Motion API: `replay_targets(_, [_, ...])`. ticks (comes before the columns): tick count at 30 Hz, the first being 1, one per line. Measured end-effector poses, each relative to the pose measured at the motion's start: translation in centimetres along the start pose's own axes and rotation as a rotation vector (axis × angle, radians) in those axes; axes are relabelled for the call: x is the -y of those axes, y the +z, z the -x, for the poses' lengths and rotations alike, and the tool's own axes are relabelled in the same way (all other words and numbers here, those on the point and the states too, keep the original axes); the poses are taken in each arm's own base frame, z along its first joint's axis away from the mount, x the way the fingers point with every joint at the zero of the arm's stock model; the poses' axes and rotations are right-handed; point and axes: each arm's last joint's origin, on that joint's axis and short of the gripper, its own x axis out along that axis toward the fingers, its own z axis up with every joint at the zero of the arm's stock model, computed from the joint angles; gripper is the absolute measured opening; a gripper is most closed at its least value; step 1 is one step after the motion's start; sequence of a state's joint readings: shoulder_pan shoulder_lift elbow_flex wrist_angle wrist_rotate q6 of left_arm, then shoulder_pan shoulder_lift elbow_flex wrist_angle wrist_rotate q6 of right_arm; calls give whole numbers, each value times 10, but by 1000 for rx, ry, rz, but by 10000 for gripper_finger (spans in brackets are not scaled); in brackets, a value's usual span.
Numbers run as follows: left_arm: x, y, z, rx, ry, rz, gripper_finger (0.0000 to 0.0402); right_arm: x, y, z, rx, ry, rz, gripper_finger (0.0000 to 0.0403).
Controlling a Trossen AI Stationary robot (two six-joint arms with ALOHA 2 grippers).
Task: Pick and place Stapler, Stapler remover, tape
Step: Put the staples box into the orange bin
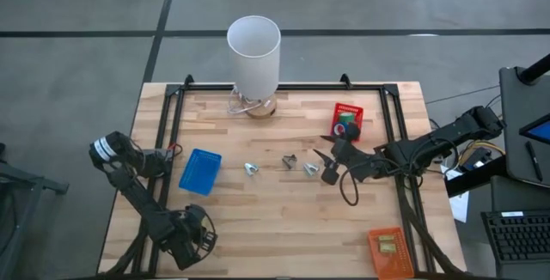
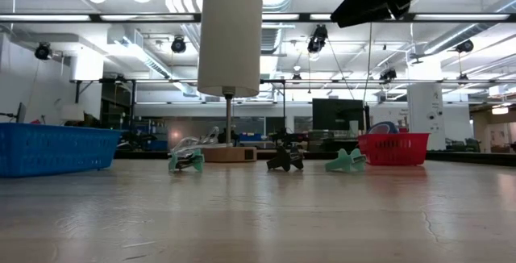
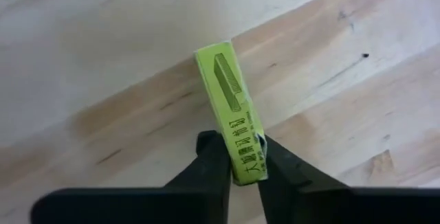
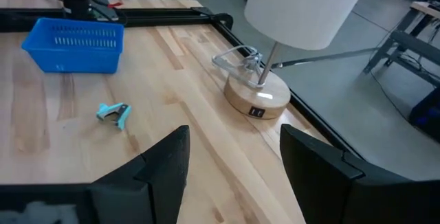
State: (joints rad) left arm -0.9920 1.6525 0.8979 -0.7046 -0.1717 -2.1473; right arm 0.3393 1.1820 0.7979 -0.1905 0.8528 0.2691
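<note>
From above, the left gripper [image 1: 196, 239] sits low at the near-left corner of the wooden tabletop [image 1: 284, 220]; the right gripper [image 1: 331, 164] hovers mid-right, near the red plastic bin [image 1: 347, 118] holding tape rolls. Three small staple removers [image 1: 311, 169] lie in a row between the bins.

At table level, the blue plastic bin [image 2: 52, 148] stands left.

The left wrist view shows jaws clamped on a yellow-green staple box [image 3: 232, 114].

The right wrist view shows jaws apart, empty.

The box looks only just gripped; next it needs a bin to drop into.
</note>
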Motion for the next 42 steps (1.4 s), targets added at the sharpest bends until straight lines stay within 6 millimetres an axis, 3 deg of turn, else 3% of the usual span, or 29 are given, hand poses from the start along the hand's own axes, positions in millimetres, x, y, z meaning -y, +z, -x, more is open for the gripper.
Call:
replay_targets(6, [-1, 2, 0, 36, -5, -41, 43, 0, 0, 0, 0, 0, 0, 219])
replay_targets(10, [0, 4, 1, 93, -26, -80, 64, -1, 1, 0, -4, 43, 5, 219])
replay_targets(20, [17, 9, 8, 248, -169, -208, 42, -31, 7, -5, 92, 627, 41, 219])
replay_targets(26, [36, 18, 16, 400, -262, -317, 63, -61, 0, -28, 193, 738, 46, 219])
replay_targets(31, [57, 30, 25, 490, -302, -414, 55, -81, -12, -53, 264, 782, -10, 219])
replay_targets(42, [95, 58, 40, 631, -360, -622, 57, -83, -33, -99, 161, 883, -144, 219])
